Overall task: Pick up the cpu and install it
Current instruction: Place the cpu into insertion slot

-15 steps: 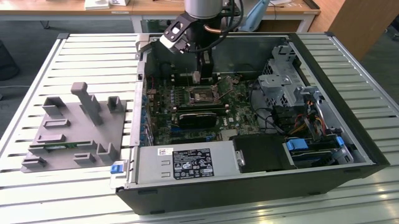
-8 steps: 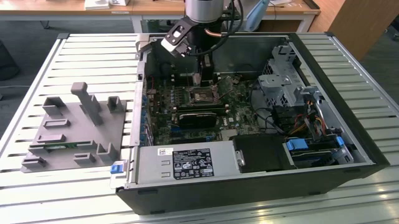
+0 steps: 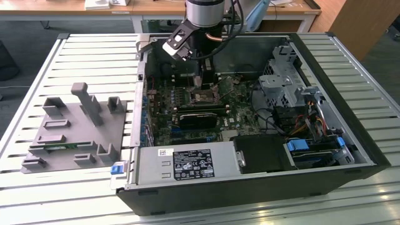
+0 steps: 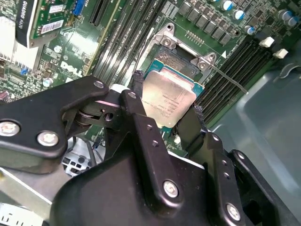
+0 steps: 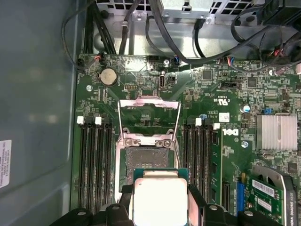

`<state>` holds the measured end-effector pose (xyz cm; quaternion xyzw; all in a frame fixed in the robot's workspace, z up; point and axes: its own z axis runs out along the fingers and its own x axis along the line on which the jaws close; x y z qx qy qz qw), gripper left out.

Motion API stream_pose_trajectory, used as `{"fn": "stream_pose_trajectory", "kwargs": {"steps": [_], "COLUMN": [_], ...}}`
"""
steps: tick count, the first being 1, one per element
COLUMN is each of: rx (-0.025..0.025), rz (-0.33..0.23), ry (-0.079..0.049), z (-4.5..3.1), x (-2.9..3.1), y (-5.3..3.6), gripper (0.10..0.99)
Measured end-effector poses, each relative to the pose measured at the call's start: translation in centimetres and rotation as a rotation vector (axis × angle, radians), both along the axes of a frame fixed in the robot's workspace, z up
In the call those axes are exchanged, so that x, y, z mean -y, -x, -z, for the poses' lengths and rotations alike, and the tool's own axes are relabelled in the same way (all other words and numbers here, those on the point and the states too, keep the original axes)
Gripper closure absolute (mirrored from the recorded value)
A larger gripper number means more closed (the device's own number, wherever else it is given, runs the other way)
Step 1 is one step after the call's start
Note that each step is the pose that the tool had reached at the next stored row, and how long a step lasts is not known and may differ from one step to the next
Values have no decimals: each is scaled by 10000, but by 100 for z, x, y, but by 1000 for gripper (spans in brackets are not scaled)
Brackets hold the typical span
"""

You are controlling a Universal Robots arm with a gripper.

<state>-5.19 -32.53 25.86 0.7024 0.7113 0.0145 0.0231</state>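
Over the open socket (image 5: pixel 146 159), the claw (image 4: pixel 167 98) is clamped on the cpu (image 5: pixel 160 200), black fingers (image 4: pixel 138 87) on two opposite edges, metal lid up. The chip is held low over the socket and offset from it in the first wrist view; can't tell if any corner is touching. The load plate (image 5: pixel 148 139) is flipped up on the far side and the retention lever (image 4: pixel 228 77) lies out to one side. Memory slots (image 5: pixel 96 160) flank the socket on the motherboard (image 5: pixel 225 84), inside the computer case (image 3: pixel 250 187), which lies on its side on the slatted tabletop (image 3: pixel 87 51); a grey fixture tray (image 3: pixel 69 136) sits at the exterior view's left. Risks as I see them: the chip looks slightly tilted in the grip, so one edge could land first and bend contacts. Any offset or rotation error would put it on the socket frame rather than in the pocket. The fingers overhang the chip's edges and could foul the frame or the plate hinge.
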Motion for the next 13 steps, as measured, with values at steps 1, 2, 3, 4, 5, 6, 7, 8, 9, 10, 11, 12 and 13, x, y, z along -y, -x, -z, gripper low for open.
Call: {"fn": "stream_pose_trajectory", "kwargs": {"steps": [1,2,3,4,5,6,7,8,9,10,11,12,13], "rx": [-1,-5,-7,-10,-11,-12,-11,-11,-11,-11,-11,-11,-11], "rz": [-1,-1,0,0,-1,-4,-11,-17,-18,-19,-18,-18,-19], "ry": [1,1,1,2,2,3,2,2,3,3,3,2,3], "z": [13,26,40,55,72,88,103,119,134,151,169,189,207], "x": [-1,-3,-4,-5,-5,-7,-11,-16,-20,-23,-25,-26,-27], "y": [-4,-8,-11,-17,-21,-25,-33,-39,-43,-45,-46,-47,-48], "gripper": [545,545,545,545,545,545,545,545,545,545,545,545,545]}}
